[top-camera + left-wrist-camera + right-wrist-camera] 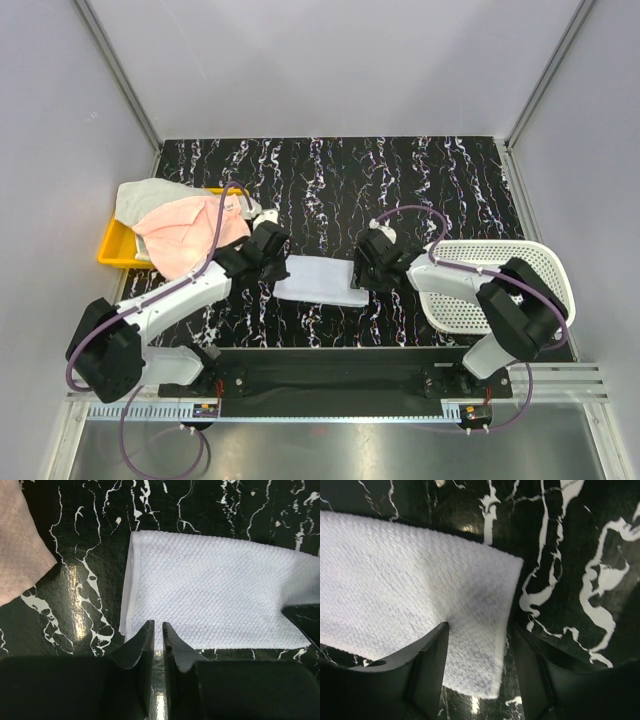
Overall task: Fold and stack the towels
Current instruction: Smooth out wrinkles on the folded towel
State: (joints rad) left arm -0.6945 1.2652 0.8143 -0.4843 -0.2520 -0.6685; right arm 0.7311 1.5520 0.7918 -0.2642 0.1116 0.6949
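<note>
White towel lies folded flat at mid-bench, between the two hands. Left hand has its fingers drawn together at the towel's near-left edge; whether they nip any cloth is hard to tell. Right hand stands apart, straddling the right end's near corner. This looks like the start of another fold: the right hand likely needs to close on that corner so both ends lift evenly. Pink towel waits in the tray.
</note>
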